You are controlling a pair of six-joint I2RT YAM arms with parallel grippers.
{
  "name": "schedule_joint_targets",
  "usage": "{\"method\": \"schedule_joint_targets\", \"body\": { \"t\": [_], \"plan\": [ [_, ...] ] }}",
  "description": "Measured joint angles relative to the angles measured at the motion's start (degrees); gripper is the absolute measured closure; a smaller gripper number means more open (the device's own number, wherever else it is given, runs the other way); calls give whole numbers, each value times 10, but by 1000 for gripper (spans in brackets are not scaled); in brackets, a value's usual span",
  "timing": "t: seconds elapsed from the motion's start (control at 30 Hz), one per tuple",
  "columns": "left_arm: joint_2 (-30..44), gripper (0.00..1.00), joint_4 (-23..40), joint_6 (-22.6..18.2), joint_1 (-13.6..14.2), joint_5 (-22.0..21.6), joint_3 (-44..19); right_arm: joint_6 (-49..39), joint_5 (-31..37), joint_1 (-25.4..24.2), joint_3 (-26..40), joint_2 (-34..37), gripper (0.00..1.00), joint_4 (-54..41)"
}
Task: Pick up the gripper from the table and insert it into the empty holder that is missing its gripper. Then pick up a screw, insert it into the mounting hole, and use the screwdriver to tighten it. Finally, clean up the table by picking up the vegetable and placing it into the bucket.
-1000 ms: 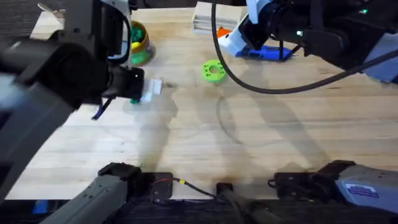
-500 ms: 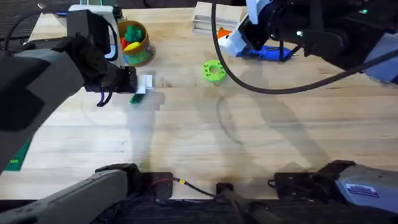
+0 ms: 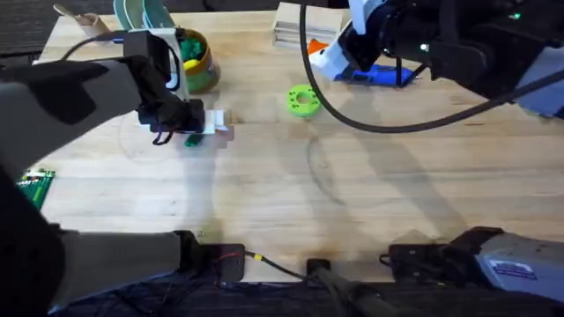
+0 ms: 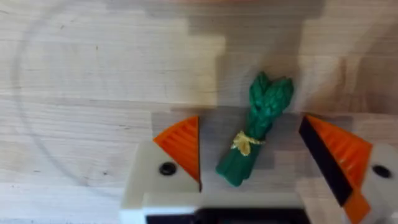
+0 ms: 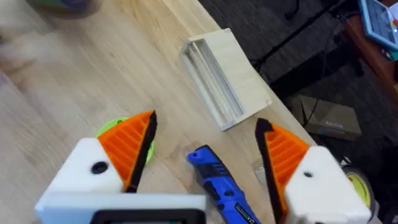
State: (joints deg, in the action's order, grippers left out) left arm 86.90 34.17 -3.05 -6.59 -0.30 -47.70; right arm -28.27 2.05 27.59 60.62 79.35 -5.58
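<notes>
The vegetable [image 4: 255, 134], a slim green pod bundle with a yellow tie, lies on the wooden table [image 3: 370, 202]. It sits between the orange pads of my open left gripper [image 4: 255, 158], untouched by either pad. From overhead, the left gripper [image 3: 209, 124] hovers just over the vegetable [image 3: 190, 141], below the bucket [image 3: 196, 60] of toy food. My right gripper [image 5: 205, 152] is open at the far side, with the blue screwdriver [image 5: 221, 186] lying between its fingers; overhead shows the screwdriver [image 3: 381, 75] beside the right gripper [image 3: 324, 55]. The loose gripper, holder and screw are out of view.
A green round disc with holes [image 3: 302, 100] lies mid-table between the two arms. A pale wooden block [image 3: 295, 22] rests at the far edge, near the right gripper. A green board [image 3: 35, 185] sits at the left edge.
My left arm has dropped away from the camera and settled low over the vegetable, which has not moved. The right arm and screwdriver are as before.
</notes>
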Motion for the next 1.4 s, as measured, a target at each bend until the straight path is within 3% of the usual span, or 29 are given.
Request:
{"method": "schedule_joint_targets", "body": {
  "t": [0.03, 0.07, 0.13, 0.4, 0.67, 0.93, 1.17, 1.4],
  "plan": [
    [3, 10, -2, 0, 0, 5, 0, 0, 0, 0, 0, 0, 9, 0],
    [3, 203, -10, -1, 0, 7, 0, 0, 0, 0, 0, 0, 10, 0],
    [3, 421, -12, -2, 0, 7, 0, 0, 0, 0, 0, 0, 10, 0],
    [3, 972, -12, -14, -1, 33, 0, 0, 0, 0, 0, 0, 9, 0],
    [-36, 979, 19, -20, 0, 40, 0, 0, 0, 0, 0, 0, 10, 0],
    [-181, 979, 27, -38, 0, 40, 1, 0, 0, 0, 0, 0, 7, 0],
    [-264, 979, -129, -35, 0, 30, 1, 0, 0, 0, 0, 0, 9, 0],
    [-203, 979, -278, 1, 0, 25, 1, 0, 0, 0, 0, 0, 9, 0]
  ]
}}
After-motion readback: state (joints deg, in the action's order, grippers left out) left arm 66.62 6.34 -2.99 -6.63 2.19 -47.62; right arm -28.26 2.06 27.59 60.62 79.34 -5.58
